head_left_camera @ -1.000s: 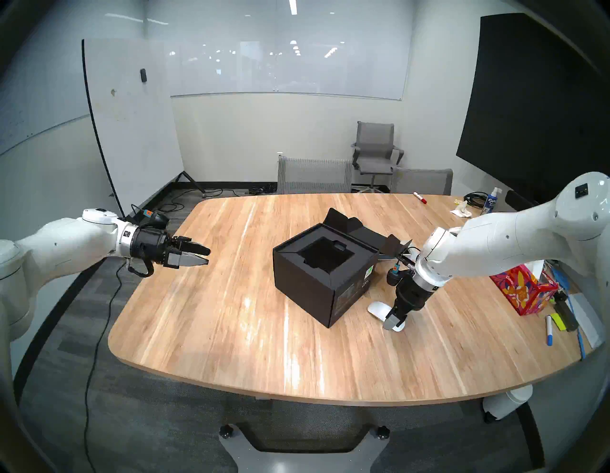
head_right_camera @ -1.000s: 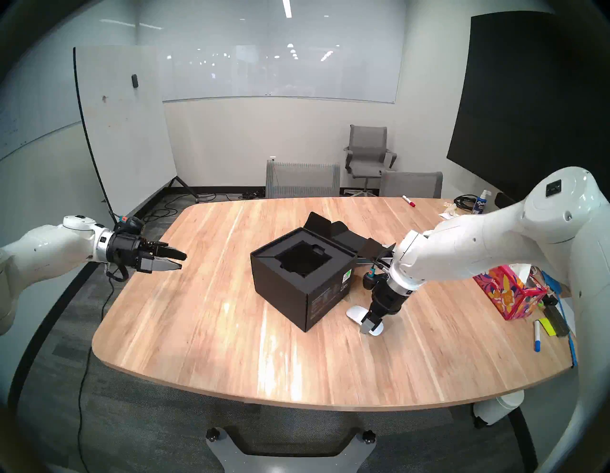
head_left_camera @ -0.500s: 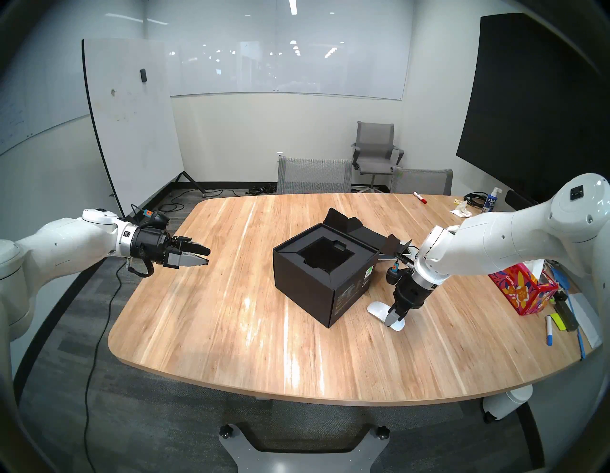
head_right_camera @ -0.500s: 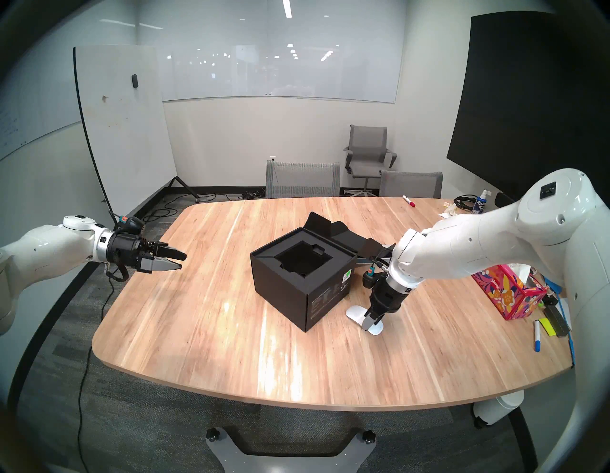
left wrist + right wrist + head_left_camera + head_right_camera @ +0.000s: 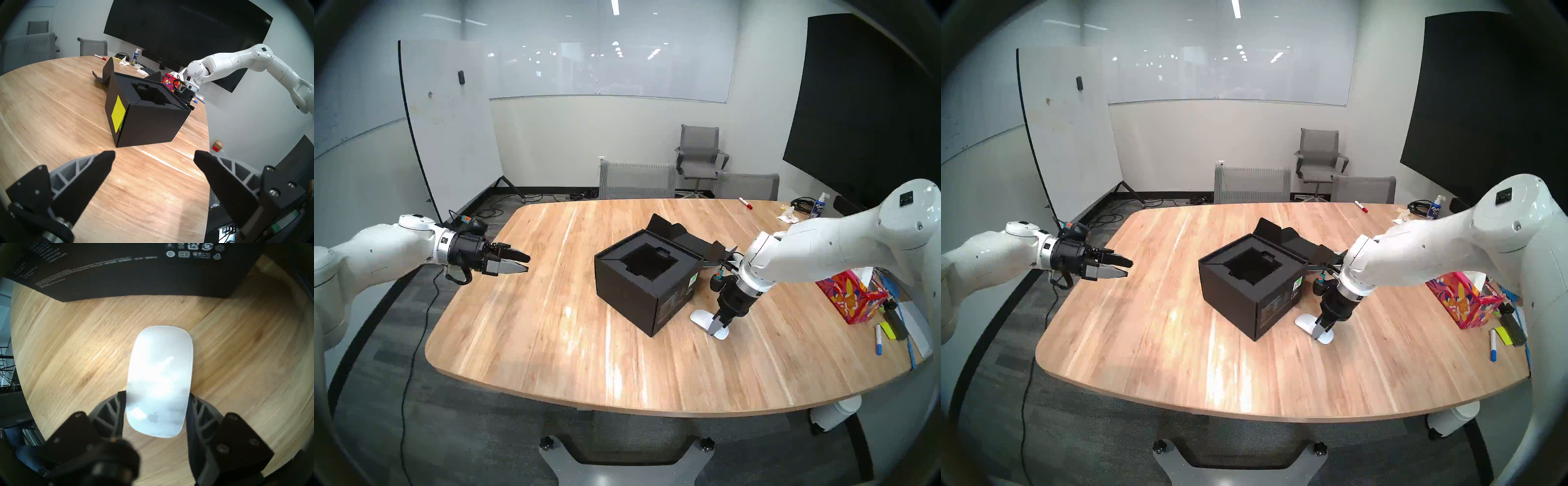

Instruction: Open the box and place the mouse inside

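Note:
The black box (image 5: 648,292) stands mid-table with its flap lid (image 5: 667,227) folded back and its recessed insert (image 5: 648,263) empty. The same box (image 5: 149,125) carries a yellow-green sticky note in the left wrist view. The white flat mouse (image 5: 700,317) lies on the table just right of the box (image 5: 119,277). My right gripper (image 5: 717,327) points down over it. In the right wrist view the right gripper (image 5: 156,394) is shut on the near half of the mouse (image 5: 159,378), its fingers pressing on both long sides. My left gripper (image 5: 524,263) hovers open at the table's left edge, empty.
A red floral tissue box (image 5: 850,298), a blue marker (image 5: 878,342) and sticky notes crowd the right edge. A red marker (image 5: 745,203) and a spray bottle (image 5: 818,205) lie at the far right. Grey chairs (image 5: 636,180) stand behind the table (image 5: 551,339).
The right gripper's fingers have closed from wide open onto the sides of the mouse, and the mouse has nudged slightly toward the box. The left arm has not moved.

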Action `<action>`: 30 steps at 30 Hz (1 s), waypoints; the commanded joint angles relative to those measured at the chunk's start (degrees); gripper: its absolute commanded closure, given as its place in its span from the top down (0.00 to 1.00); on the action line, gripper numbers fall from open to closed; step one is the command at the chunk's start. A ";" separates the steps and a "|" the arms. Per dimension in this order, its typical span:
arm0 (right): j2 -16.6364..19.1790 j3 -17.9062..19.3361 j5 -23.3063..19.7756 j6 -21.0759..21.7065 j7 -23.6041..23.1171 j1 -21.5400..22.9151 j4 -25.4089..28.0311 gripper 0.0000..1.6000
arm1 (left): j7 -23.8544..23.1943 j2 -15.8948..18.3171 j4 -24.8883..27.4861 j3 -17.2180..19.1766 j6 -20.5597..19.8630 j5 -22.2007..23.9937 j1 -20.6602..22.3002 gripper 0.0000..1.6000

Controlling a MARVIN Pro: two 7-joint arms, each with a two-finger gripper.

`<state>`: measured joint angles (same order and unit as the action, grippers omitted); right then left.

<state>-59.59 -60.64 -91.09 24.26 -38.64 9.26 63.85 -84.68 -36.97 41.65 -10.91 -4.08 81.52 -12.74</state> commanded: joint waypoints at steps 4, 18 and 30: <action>1.28 -0.46 0.41 1.02 1.29 2.86 4.17 0.00 | -0.32 0.12 0.13 0.43 -0.10 0.50 1.04 1.00; 4.55 -1.39 1.07 3.96 2.60 10.71 11.62 0.00 | -0.32 0.11 0.09 0.56 -0.08 0.38 0.97 1.00; 5.91 -0.85 1.79 6.02 3.13 15.71 14.49 0.00 | -0.32 0.11 0.10 0.58 -0.08 0.37 0.96 1.00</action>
<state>-54.86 -62.22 -89.42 29.58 -35.07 19.84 77.69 -84.68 -36.97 41.63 -10.88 -4.07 81.50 -12.75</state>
